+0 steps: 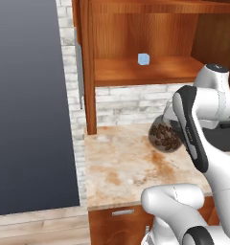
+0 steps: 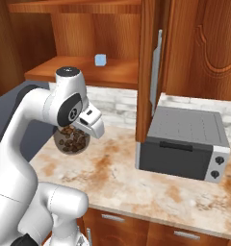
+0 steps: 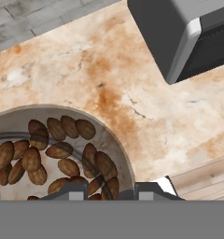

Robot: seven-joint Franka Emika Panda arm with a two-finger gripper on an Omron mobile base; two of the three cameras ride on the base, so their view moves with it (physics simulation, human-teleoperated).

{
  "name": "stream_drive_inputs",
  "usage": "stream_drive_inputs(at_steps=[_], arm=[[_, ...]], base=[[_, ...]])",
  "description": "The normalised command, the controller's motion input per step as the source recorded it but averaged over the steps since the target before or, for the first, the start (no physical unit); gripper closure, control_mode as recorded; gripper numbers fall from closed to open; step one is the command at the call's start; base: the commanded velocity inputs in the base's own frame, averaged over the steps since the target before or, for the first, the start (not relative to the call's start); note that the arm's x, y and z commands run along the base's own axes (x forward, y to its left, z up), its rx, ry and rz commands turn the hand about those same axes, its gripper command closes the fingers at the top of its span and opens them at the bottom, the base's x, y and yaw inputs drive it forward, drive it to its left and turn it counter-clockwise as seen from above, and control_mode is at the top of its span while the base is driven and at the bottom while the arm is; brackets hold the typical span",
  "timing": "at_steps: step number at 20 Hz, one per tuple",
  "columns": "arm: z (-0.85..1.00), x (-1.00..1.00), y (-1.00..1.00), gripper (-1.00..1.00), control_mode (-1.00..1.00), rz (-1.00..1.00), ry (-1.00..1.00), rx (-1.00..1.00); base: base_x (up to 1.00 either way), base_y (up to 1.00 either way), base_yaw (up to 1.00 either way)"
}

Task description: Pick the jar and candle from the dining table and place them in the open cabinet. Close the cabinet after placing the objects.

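Glass jar (image 2: pixel 71 139) of brown lumps gripped in narrow claw (image 3: pixel 104 189), left of centre, above marbled table (image 2: pixel 151 180). Mid-carry; next, up to cabinet shelf (image 1: pixel 150 72) beside blue cube (image 1: pixel 143 59).

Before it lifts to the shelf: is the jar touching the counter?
Cannot tell. In the right base view the jar sits low by the counter, its base in sight, but no gap shows plainly.
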Motion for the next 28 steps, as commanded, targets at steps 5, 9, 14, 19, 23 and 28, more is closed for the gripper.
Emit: stream_drive_inputs(at_steps=[5,9,14,19,23,28], arm=[[0.0,0.0,0.0,1.0,1.0,0.0,0.0,0.0],[0.0,0.0,0.0,1.0,1.0,0.0,0.0,0.0],[0.0,0.0,0.0,1.0,1.0,0.0,0.0,0.0],[0.0,0.0,0.0,1.0,1.0,0.0,0.0,0.0],[0.0,0.0,0.0,1.0,1.0,0.0,0.0,0.0],[0.0,0.0,0.0,1.0,1.0,0.0,0.0,0.0]], base=[[0.4,0.19,-0.08],[0.4,0.17,0.0],[0.39,0.01,0.12],[0.26,0.02,0.26],[0.23,0.01,0.2],[0.05,0.0,0.01]])
